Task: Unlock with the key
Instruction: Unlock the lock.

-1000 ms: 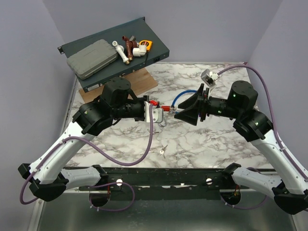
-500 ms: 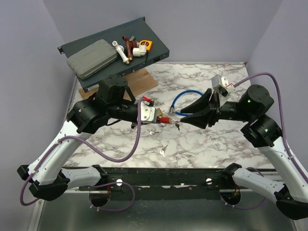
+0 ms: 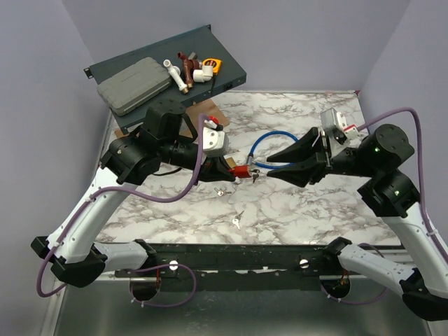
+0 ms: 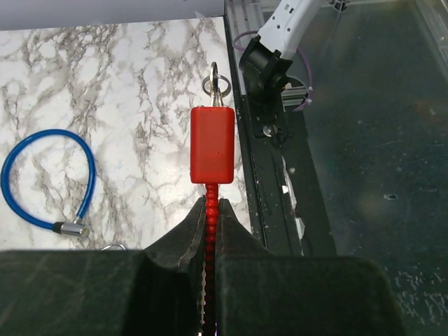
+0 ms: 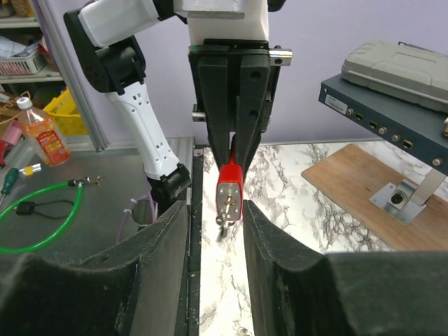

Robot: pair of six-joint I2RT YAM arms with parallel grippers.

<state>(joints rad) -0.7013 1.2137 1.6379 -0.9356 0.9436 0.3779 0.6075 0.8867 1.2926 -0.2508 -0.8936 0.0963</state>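
Red up front: holding the lock (image 4: 212, 143) aloft over the table (image 3: 315, 210) by the ribbed cord just behind its body, with the left gripper (image 4: 212, 204) clenched tight on that cord. Carrying the key (image 4: 217, 87) at the lock's far end, on a small ring, aimed toward the right gripper (image 3: 269, 165); looks seated in the keyhole, though cannot tell how deep. Spread apart on the right, with fingers (image 5: 276, 238) flanking lock and key in the wrist view and pinching nothing; cannot tell from above whether reaching as far as the key or stopping just short. Judging progress: lifting done, presenting done, key apparently in place. Left to do, by the look of it: closing on the key's head, turning it, and drawing the cord out of the body. Showing no sign of release yet, with cord and body joined in one straight line. Ignoring, down on the table, a blue cable (image 3: 264, 143) behind the grippers and a spare key (image 3: 238, 222) nearer the bases. Likely to call for a light, square pinch, given so thin a head and a lock steadied only by its cord.
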